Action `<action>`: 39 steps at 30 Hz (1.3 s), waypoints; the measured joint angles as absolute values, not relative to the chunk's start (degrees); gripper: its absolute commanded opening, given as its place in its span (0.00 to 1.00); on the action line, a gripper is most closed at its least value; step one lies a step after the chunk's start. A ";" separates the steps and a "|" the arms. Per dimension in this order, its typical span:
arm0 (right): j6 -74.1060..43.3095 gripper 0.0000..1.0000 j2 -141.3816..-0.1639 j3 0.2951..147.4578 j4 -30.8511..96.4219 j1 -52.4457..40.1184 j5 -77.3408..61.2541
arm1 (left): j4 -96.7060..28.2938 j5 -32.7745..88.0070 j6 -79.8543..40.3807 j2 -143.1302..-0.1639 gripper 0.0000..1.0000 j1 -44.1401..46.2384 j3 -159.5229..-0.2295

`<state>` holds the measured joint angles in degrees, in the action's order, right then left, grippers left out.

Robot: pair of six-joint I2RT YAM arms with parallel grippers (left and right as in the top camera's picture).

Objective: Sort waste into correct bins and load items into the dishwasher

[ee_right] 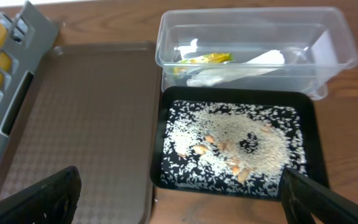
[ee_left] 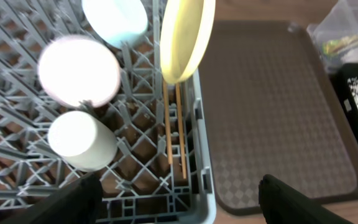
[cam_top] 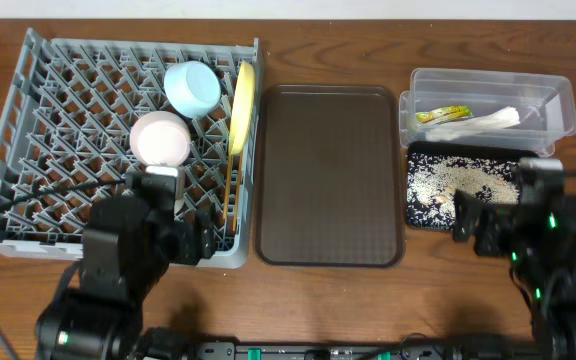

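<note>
Over the dish rack [ee_left: 204, 169], left fingers [ee_left: 73, 202] gape wide, empty.

Left gripper [ee_left: 179, 208] spread wide, empty, aimed forward and down; left arm [cam_top: 118, 260] folded low. Right gripper [ee_right: 179, 205] gaping wide, empty; right arm [cam_top: 558, 250] folded low.

Rack [cam_top: 58, 120] left – plate [cam_top: 243, 105] inside, serving tray [cam_top: 330, 175] centre, tub [cam_top: 558, 100] behind shallow tray [cam_top: 413, 215]

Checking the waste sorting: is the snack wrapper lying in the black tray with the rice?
No, the snack wrapper lies in the clear tub, not the black tray.
</note>
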<state>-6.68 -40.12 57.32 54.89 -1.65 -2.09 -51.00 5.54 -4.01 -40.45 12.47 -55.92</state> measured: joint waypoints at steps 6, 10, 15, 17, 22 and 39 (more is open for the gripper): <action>-6.68 0.99 -34.13 57.23 59.55 -1.65 -1.45 | -51.13 5.58 -4.01 -37.34 0.84 12.47 -55.83; -6.68 0.99 -34.02 57.19 63.94 -1.65 -1.45 | -51.13 5.58 -4.01 -37.45 0.84 12.47 -55.83; -6.68 0.99 -34.00 57.12 69.28 -1.65 -1.43 | -51.13 5.58 -4.01 -37.45 0.84 12.47 -55.83; -6.68 0.99 -34.00 57.12 71.09 -1.65 -1.41 | -51.13 5.58 -4.01 -37.45 0.84 12.47 -55.83; -6.68 0.99 -34.00 57.12 72.18 -1.65 -1.43 | -51.13 5.58 -4.01 -37.45 0.85 12.47 -55.83; -4.89 0.99 -9.91 25.74 26.89 -1.69 -1.50 | -51.16 5.58 -3.97 -37.45 0.98 12.47 -55.66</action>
<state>-4.89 -9.91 25.74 26.89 -1.69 -1.50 -51.16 5.58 -3.97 -37.45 12.47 -55.66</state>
